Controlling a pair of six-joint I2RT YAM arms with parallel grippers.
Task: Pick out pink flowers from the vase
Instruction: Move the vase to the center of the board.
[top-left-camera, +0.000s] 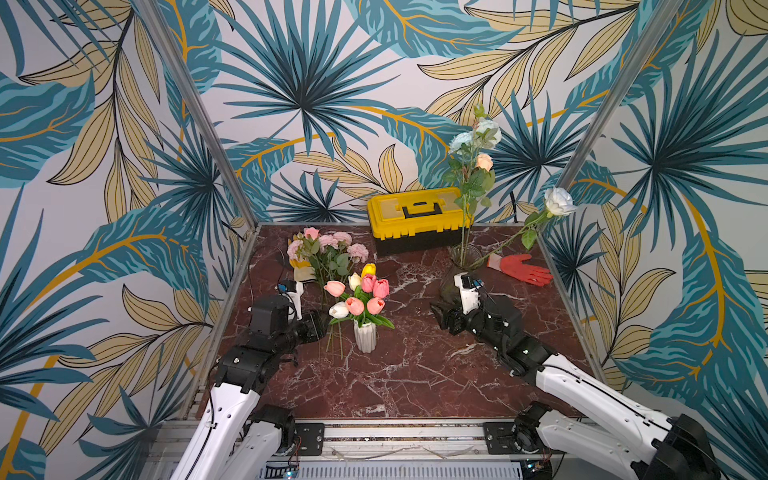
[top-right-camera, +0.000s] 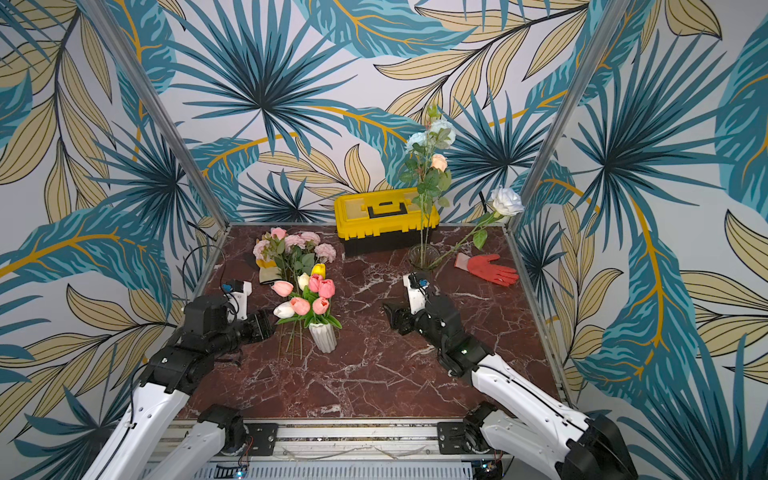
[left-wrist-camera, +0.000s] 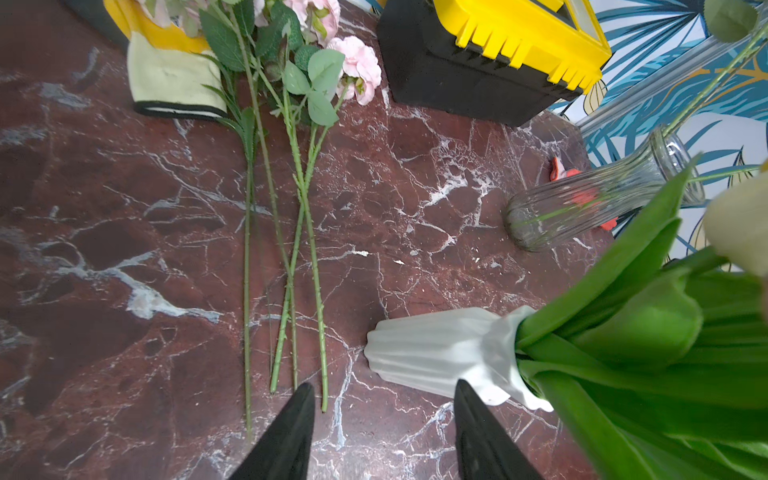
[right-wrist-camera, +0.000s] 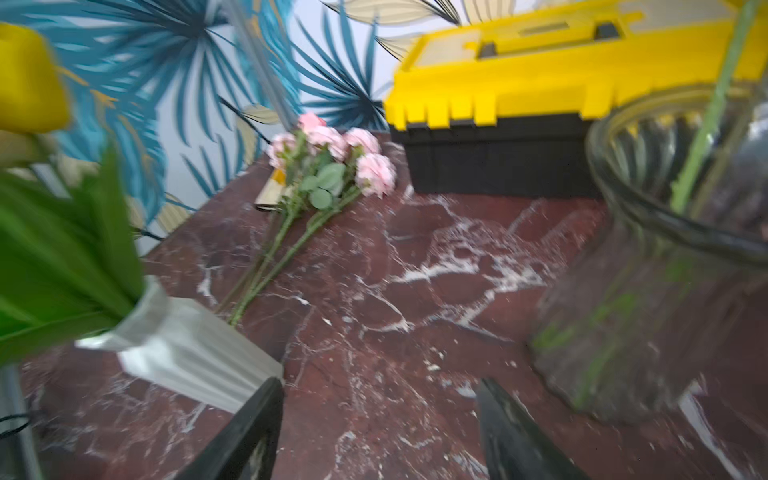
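Several pale pink flowers (top-left-camera: 328, 243) (top-right-camera: 296, 241) lie on the marble table at the back left, stems pointing forward (left-wrist-camera: 291, 249) (right-wrist-camera: 332, 143). A clear glass vase (top-left-camera: 464, 259) (top-right-camera: 424, 255) at the back right holds pale blue, peach and white blooms. A white ribbed vase (top-left-camera: 365, 336) (left-wrist-camera: 440, 349) in the middle holds tulips, some of them pink (top-left-camera: 376, 286) (top-right-camera: 322, 286). My left gripper (top-left-camera: 320, 326) (left-wrist-camera: 382, 384) stands open to the left of the stem ends and the white vase. My right gripper (top-left-camera: 436, 311) (right-wrist-camera: 380, 380) is open and empty, low between the two vases.
A yellow and black toolbox (top-left-camera: 417, 218) stands against the back wall. A red glove (top-left-camera: 521, 268) lies at the back right. A yellow glove (top-left-camera: 301, 270) lies under the pink blooms. Metal frame posts (top-left-camera: 199, 116) rise at the table's back corners.
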